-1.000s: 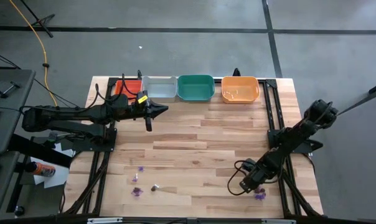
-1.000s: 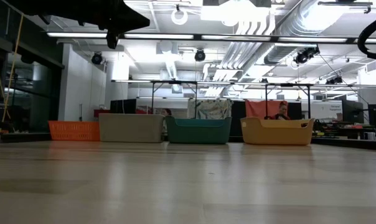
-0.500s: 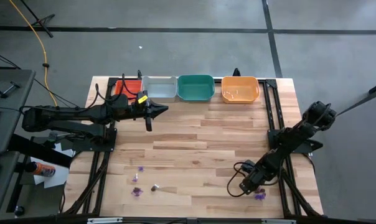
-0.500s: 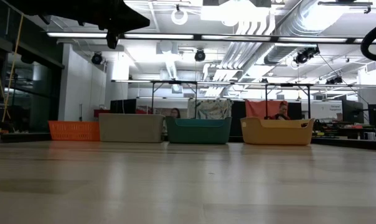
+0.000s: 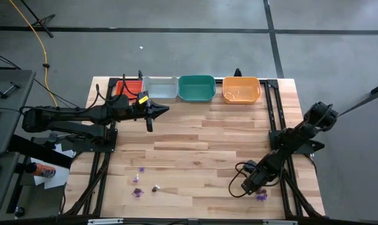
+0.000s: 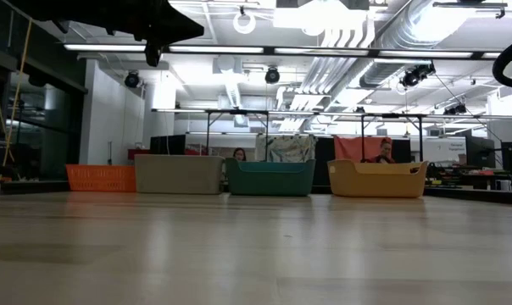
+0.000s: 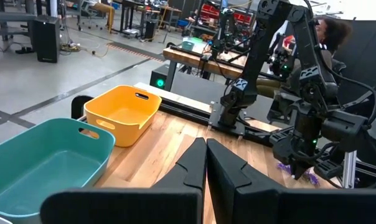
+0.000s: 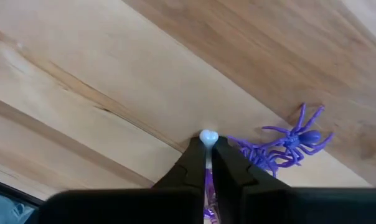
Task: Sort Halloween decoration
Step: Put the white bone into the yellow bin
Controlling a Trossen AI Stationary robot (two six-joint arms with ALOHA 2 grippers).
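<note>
Your right claw (image 8: 206, 152) is pinched shut on a pale whitish trinket (image 8: 208, 137) low over the table (image 5: 201, 156), purple spiders (image 8: 287, 146) just beside its tips. Your left claw (image 7: 206, 163) waits closed near the trays.

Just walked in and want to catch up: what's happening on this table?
The right claw, low at the table's near right corner, has pinched shut on a tiny pale trinket beside purple spiders. The left claw waits shut by the grey tray. More trinkets lie at the near left.
</note>
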